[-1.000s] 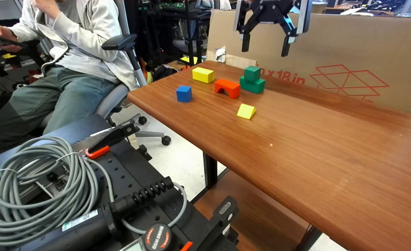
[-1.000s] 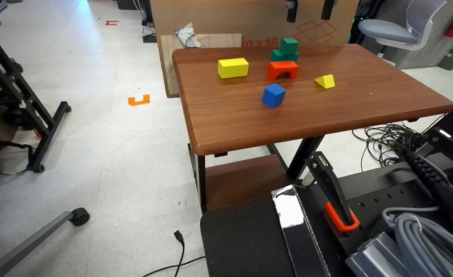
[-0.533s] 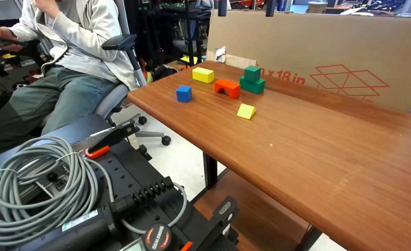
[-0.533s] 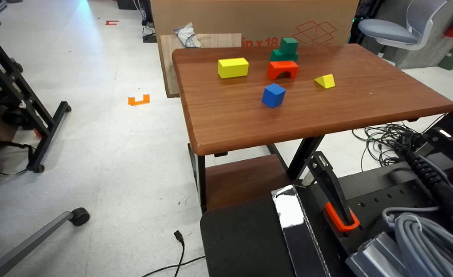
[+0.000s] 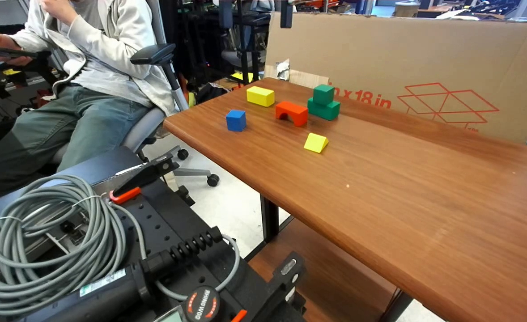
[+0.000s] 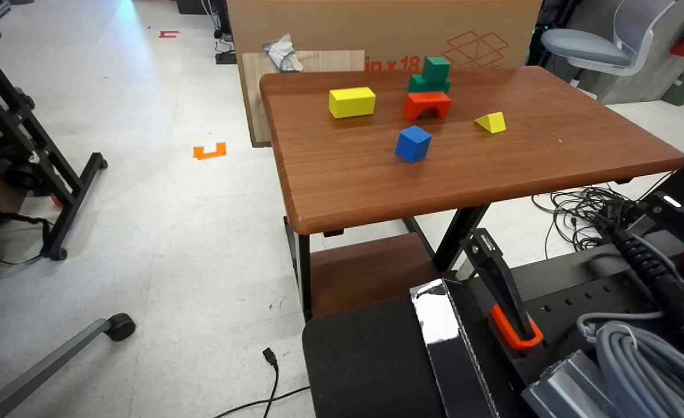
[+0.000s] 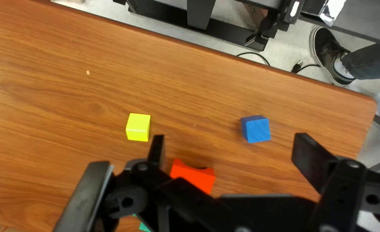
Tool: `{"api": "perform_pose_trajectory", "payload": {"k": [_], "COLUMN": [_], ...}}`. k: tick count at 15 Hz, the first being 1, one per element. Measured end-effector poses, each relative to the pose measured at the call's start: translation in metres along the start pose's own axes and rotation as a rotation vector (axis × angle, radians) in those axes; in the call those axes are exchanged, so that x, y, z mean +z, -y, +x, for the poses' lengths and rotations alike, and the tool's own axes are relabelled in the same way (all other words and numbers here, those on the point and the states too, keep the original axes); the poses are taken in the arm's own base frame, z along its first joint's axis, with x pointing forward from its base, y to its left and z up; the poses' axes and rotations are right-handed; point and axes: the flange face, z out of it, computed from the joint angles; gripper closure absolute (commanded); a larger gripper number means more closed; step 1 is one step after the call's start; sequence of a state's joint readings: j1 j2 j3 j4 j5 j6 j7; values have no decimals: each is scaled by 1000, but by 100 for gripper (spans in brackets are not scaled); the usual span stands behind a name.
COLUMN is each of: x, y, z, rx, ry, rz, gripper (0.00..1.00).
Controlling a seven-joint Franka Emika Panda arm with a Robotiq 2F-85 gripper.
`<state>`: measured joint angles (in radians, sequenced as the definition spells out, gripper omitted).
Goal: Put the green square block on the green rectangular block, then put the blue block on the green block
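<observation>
The green square block [image 5: 323, 95] sits on top of the green rectangular block [image 5: 324, 110] at the table's back; the stack also shows in an exterior view [image 6: 436, 69]. The blue block [image 5: 235, 120] stands alone near the table's edge, and it also shows in an exterior view [image 6: 413, 144] and the wrist view [image 7: 257, 129]. My gripper [image 7: 230, 138] is open and empty, high above the table. In the wrist view the blue block appears between the fingertips, beyond them. The green blocks are mostly hidden behind the gripper there. Only the fingertips [image 5: 286, 18] show in an exterior view.
A red arch block [image 5: 291, 113] stands between the blue block and the green stack. A yellow oblong block [image 5: 260, 96] and a yellow wedge [image 5: 316, 143] lie on either side. A cardboard sheet [image 5: 406, 58] stands along the table's back edge.
My open gripper has risen from above the green stack and moved left in an exterior view, now over the blue block's side. It has left the remaining exterior view. The blocks have not moved.
</observation>
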<state>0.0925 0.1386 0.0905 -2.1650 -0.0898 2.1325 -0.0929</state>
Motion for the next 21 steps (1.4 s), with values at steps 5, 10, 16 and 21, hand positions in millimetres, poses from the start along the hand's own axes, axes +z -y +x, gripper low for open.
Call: {"api": "perform_pose_trajectory", "payload": {"k": [5,10,16,21], "x": [12,40,71,98], "y": [37,48,61,64], "z": [-23,-26,-13,-9], "rx": [-63,-42,-67,-74], "ry": [-19,-15,-103,-139], "rz": [-18,-12,2,13], "gripper": [0,0,0,0]}}
